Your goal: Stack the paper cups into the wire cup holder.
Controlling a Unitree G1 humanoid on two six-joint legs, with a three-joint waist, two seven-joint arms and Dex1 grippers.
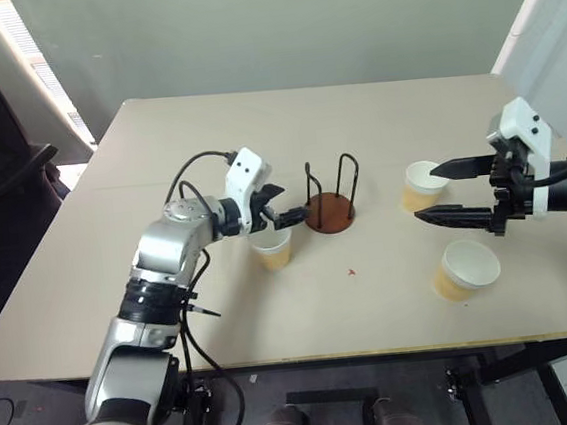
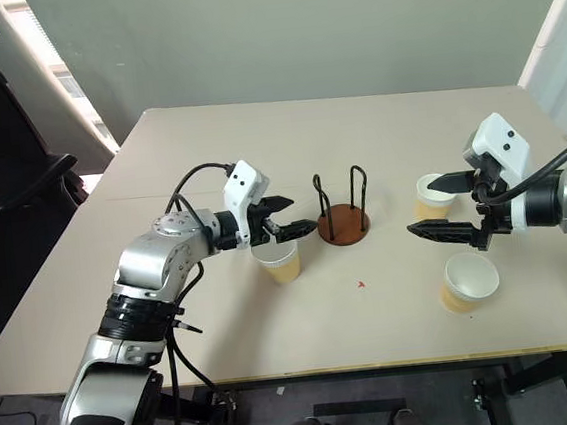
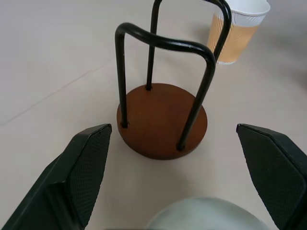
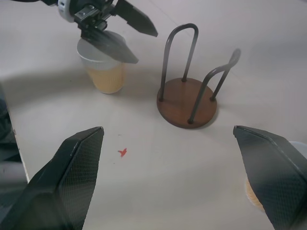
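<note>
Three cups out, the holder empty – both grippers gaping.

We see the wire holder (image 1: 332,211) at centre frame on the table (image 1: 205,130). Our left gripper (image 1: 285,205), jaws apart, hovers over one cup (image 1: 272,249) just left of it. Our right gripper (image 1: 444,193), jaws apart, is at right – by another cup (image 1: 421,186); the third cup (image 1: 466,269) stands below.

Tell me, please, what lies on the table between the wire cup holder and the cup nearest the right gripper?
Nothing: in the left eye view, bare table separates the wire cup holder from that cup.
</note>
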